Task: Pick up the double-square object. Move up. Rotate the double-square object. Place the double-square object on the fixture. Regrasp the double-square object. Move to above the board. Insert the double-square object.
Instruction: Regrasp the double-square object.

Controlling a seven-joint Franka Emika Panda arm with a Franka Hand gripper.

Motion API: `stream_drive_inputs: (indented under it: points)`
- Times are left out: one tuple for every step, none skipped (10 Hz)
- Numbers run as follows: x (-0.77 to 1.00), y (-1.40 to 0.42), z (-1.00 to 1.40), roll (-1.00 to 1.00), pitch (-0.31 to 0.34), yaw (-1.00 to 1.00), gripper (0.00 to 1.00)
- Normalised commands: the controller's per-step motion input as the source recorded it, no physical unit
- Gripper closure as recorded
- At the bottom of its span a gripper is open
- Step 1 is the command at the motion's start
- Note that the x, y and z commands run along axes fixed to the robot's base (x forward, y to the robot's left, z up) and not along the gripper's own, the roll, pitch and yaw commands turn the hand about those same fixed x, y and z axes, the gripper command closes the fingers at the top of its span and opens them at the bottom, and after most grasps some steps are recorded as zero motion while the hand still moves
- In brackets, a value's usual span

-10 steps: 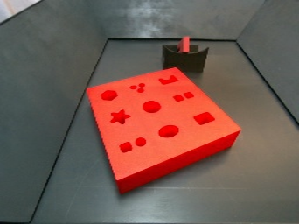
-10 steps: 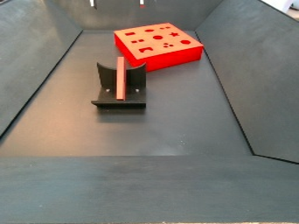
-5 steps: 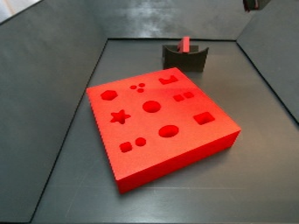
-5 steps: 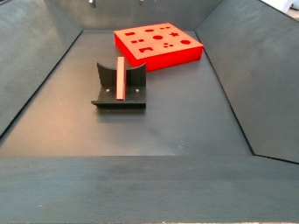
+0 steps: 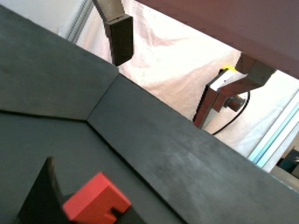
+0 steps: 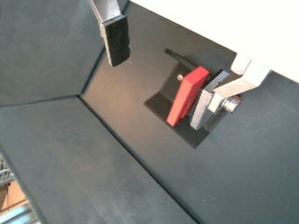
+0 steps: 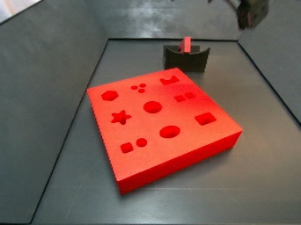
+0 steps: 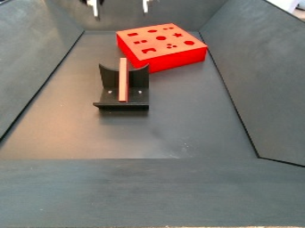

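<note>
Two fingers [image 6: 115, 39] of my hand [image 8: 119, 7] stand wide apart with nothing between them, high over the far end of the bin. The double-square object [image 8: 123, 78] leans upright in the fixture [image 8: 121, 104], apart from the board [image 8: 161, 46]. In a wrist view the red piece sits below the open hand, long axis running from the fixture's front to its back, so I judge the regrasp needs a straight descent onto it.
</note>
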Motion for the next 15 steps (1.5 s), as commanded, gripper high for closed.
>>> stream_drive_inputs:
  points:
    - [0.06, 0.06, -1.0, 0.15, 0.043, 0.16, 0.0]
    - [0.07, 0.05, -1.0, 0.13, 0.017, 0.15, 0.0]
    - [0.08, 0.05, -1.0, 0.11, -0.001, 0.14, 0.0]
    - [0.09, 0.04, -1.0, 0.1, -0.034, 0.12, 0.0]
    - [0.1, 0.04, -1.0, 0.09, -0.063, 0.1, 0.0]
    - [0.11, 0.03, -1.0, 0.08, -0.074, 0.08, 0.0]
    - [0.12, 0.03, -1.0, 0.07, -0.084, 0.06, 0.0]
    - [0.12, 0.02, -0.97, 0.07, -0.086, 0.04, 0.0]
    - [0.1, 0.01, -0.77, 0.08, -0.08, 0.01, 0.0]
    - [0.09, 0.01, -0.63, 0.08, -0.067, 0.0, 0.0]
    - [0.08, 0.01, -0.45, 0.07, -0.049, -0.02, 0.0]
    - [0.08, 0.01, -0.36, 0.07, -0.042, -0.02, 0.0]
    - [0.05, 0.0, -0.21, 0.05, -0.015, -0.01, 0.0]
    - [0.02, 0.0, -0.17, 0.06, -0.013, -0.02, 0.0]
    - [0.01, 0.0, -0.17, 0.06, -0.015, -0.02, 0.0]
